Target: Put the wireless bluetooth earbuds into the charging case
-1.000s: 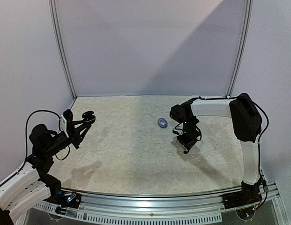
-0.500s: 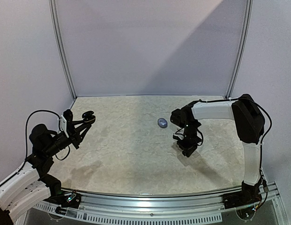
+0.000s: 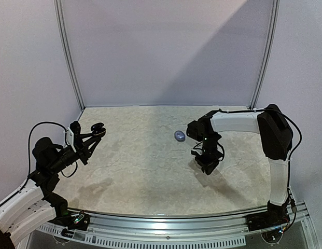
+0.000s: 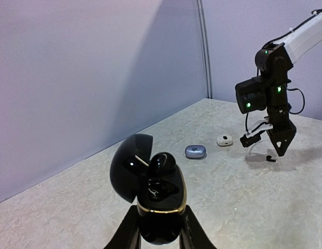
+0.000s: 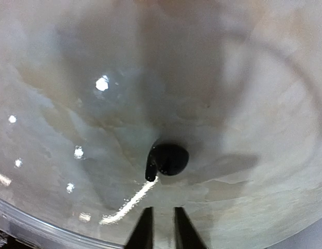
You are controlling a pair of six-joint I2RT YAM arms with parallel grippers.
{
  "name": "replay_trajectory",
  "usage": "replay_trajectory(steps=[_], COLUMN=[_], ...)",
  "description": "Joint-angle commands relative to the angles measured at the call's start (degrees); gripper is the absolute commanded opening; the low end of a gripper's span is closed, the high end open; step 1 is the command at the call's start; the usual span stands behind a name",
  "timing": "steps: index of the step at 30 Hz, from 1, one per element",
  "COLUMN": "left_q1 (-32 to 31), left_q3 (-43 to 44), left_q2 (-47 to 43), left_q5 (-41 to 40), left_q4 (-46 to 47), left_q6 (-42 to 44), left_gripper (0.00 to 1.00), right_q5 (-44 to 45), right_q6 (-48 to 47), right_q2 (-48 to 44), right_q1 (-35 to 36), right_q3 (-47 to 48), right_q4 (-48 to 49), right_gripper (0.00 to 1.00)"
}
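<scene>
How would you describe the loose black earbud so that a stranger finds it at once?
Look at the right hand, pointing down over the table. Just below it lies the black earbud, a tiny bead with a short stem. Unlike the blue-grey case and white case nearby, it is black and far smaller.

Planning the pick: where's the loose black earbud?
Right wrist view: the black earbud lies on the right side of the table, just ahead of the right gripper, near the small white case.
</scene>
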Motion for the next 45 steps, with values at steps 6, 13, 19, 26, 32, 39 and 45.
replay_trajectory(steps=[6,13,19,26,32,39,45], left_q1=[0.8,0.8,0.8,0.8,0.7,0.8,0.7], left_q3=[-0.8,-0.8,-0.8,-0.8,-0.8,-0.8,-0.8], left_q2=[-0.2,-0.1,-0.1,-0.1,-0.2,-0.1,-0.2], left_q5=[0.5,0.5,0.6,0.5,0.5,0.5,0.5], left_q4=[-0.5,-0.4,-0.4,-0.5,-0.5,-0.5,-0.4], left_q6=[0.5,0.4,0.4,0.4,0.4,0.5,0.4], left_gripper=[0.00,0.00,0.00,0.00,0.00,0.00,0.00], right_q5=[0.1,1.4,0.0,0.0,-0.5,-0.1,-0.7], right_q6=[0.5,2.4,4.0,4.7,5.0,5.2,5.3], right_q2=[-2.1,1.3,2.4,3.5,4.8,4.9,4.9], right_q1=[-2.2,-2.4,-2.4,-2.4,-2.4,-2.4,-2.4], right_q3=[8.4,7.5,6.1,4.2,3.6,3.2,3.3], right_q4=[3.6,4.3,5.8,5.7,6.2,5.9,5.6], right_gripper=[0.47,0.46,0.41,0.35,0.32,0.24,0.11])
